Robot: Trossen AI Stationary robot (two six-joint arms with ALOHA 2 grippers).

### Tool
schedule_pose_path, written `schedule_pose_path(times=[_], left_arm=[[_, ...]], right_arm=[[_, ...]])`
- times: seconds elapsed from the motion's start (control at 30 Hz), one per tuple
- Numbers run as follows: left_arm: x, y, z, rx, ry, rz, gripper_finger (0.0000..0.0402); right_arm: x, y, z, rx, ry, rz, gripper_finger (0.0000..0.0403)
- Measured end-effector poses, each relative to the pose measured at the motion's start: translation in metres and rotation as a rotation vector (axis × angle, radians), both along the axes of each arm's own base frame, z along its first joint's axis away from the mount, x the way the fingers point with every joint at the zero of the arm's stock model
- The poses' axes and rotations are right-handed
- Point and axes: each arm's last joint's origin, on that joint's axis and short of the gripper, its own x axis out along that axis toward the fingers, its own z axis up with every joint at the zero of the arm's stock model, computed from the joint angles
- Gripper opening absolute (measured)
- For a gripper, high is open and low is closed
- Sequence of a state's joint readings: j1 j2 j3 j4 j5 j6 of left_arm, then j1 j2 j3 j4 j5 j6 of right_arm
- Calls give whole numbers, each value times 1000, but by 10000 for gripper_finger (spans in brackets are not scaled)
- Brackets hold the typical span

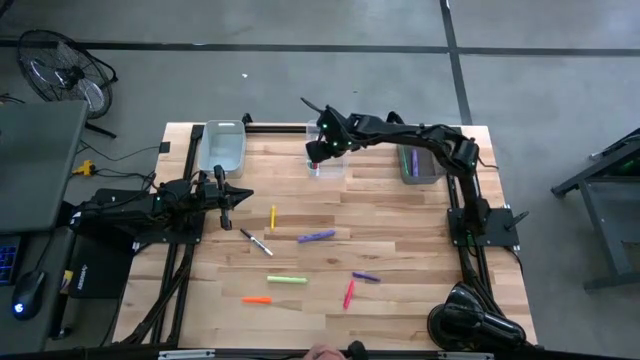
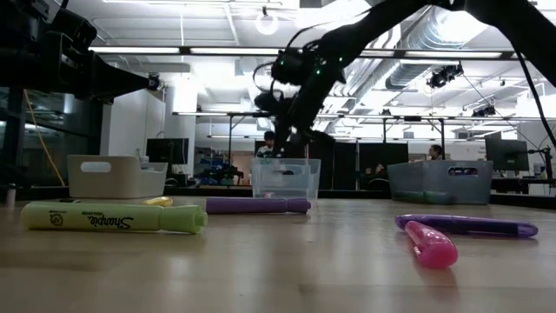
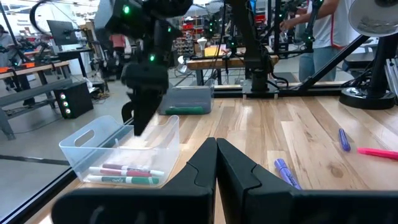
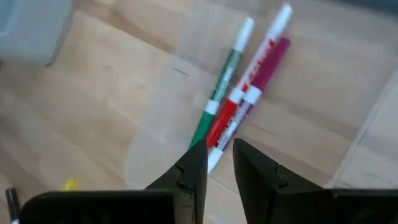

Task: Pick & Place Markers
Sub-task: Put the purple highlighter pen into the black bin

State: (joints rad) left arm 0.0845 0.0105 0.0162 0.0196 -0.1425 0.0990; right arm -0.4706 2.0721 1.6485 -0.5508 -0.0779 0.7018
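My right gripper (image 4: 219, 152) hangs open by a narrow gap over the middle clear bin (image 1: 327, 165), fingers pointing down. On the bin's floor lie a green marker (image 4: 217, 99), a red one (image 4: 239, 96) and a magenta one (image 4: 268, 62), side by side. My left gripper (image 1: 245, 193) is shut and waits above the table's left side. Loose on the wood lie a yellow marker (image 1: 273, 217), a black-and-white one (image 1: 257, 241), a purple one (image 1: 316, 237), a light green one (image 1: 286, 280), an orange one (image 1: 256, 299), a second purple one (image 1: 365, 277) and a pink one (image 1: 348, 293).
A grey bin (image 1: 222, 148) stands at the far left and another (image 1: 420, 165), holding purple and green markers, at the far right. The right arm reaches from the table's right side across to the middle bin. Bare wood lies between the loose markers and the bins.
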Motion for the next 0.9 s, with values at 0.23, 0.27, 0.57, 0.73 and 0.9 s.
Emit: schedule_pose_path(times=[0.23,0.27,0.57,0.73,0.9], left_arm=[[0,0,0,0,0,0,1],[0,0,0,0,0,0,1],[0,0,0,0,0,0,1],[0,0,0,0,0,0,1],[0,0,0,0,0,0,1]], right_arm=[[-9,11,28,-134,29,189,67],[-10,15,32,-159,33,231,67],[-3,54,46,-339,58,663,67],[4,80,47,-372,14,883,67],[8,102,46,-396,2,1038,80]])
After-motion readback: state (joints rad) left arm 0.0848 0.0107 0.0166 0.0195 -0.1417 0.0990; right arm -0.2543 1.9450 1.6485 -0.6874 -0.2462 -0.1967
